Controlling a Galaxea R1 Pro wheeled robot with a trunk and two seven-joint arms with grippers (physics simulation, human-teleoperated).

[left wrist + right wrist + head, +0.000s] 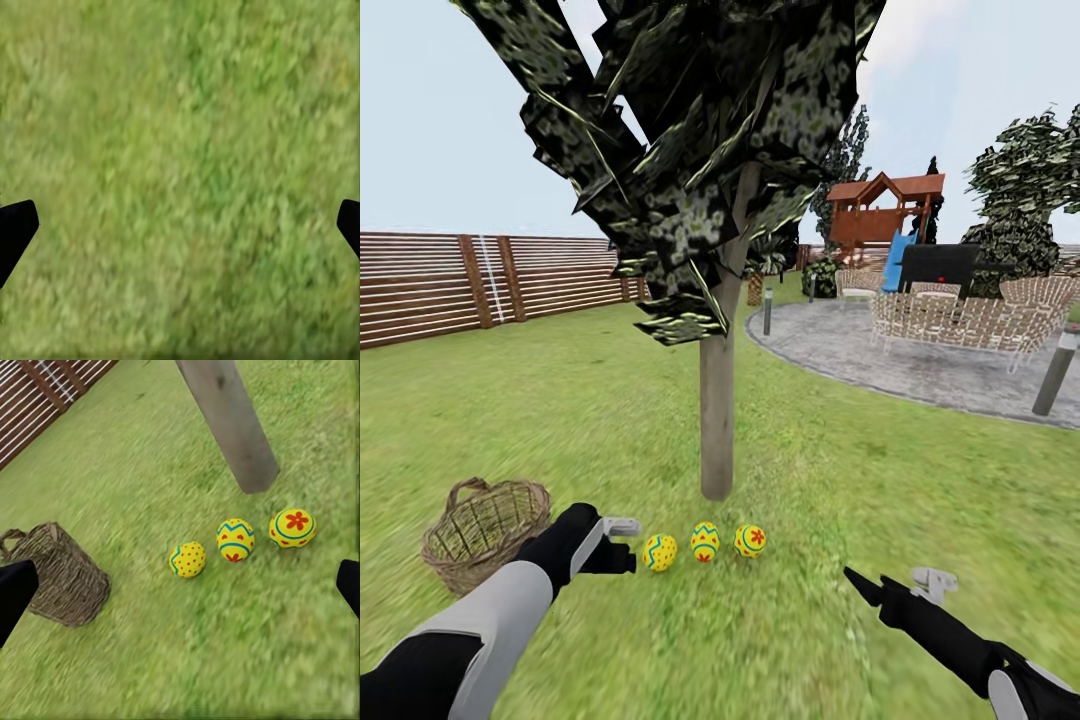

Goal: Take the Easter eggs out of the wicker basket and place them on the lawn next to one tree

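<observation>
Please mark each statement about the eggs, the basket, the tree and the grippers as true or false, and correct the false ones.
1. Three Easter eggs lie in a row on the lawn near the tree. True.
2. One egg is left in the wicker basket. False: the head view shows no egg inside it; all three are on the grass.
3. The left gripper holds an egg. False: it is open beside the nearest egg, holding nothing.
4. The right gripper is open and holds nothing. True.
5. The basket stands on the paved patio. False: it stands on the lawn.
</observation>
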